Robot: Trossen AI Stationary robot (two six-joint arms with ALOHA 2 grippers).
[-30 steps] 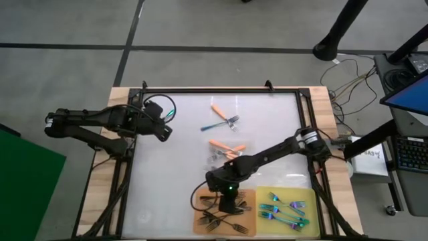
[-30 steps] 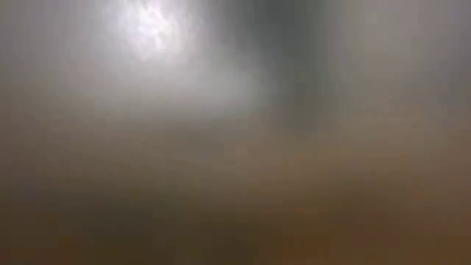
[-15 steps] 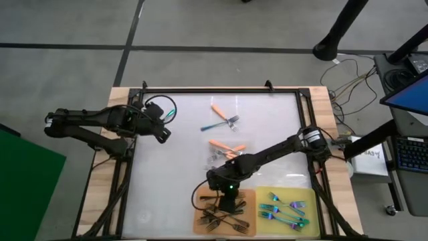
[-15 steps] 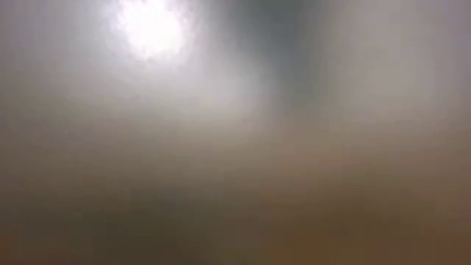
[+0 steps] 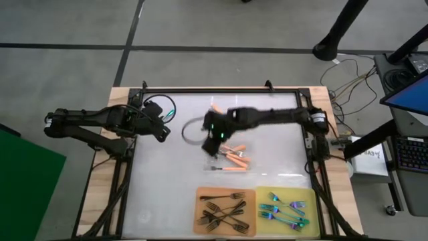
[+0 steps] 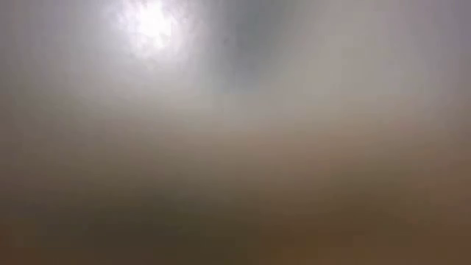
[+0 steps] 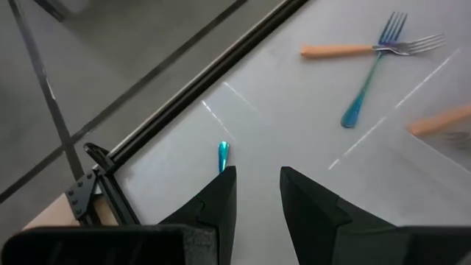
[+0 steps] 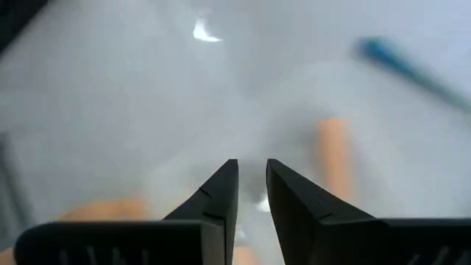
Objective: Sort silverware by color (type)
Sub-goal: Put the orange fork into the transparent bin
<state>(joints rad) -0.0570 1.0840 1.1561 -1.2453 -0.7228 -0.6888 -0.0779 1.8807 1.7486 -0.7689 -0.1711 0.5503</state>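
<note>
**Orange-handled forks wait mid-surface as right arm hangs above them**

Orange handles mark the loose cluster of forks (image 5: 231,156) lying near the middle of the white surface (image 5: 167,181). Directly over that cluster, slightly toward the far rail, sits the right pincer (image 5: 212,134); its wrist view shows the two dark fingers (image 8: 221,193) drawn close with only a narrow gap and nothing visibly between them, blurred orange handles beneath. The left pincer (image 5: 162,130) rests well to the left of the cluster, at the surface's edge, fingers a little apart and holding nothing, with the tip of a teal handle (image 7: 223,154) showing just beyond them. From that arm's camera, an orange-handled fork (image 7: 368,48) and a blue fork (image 7: 372,72) lie crossed on the surface. On the near side of the cluster, black forks (image 5: 224,213) are heaped on an orange mat (image 5: 199,195), and iridescent forks (image 5: 284,209) lie on the yellow mat (image 5: 307,194) beside it. The low view is a featureless blur.
</note>
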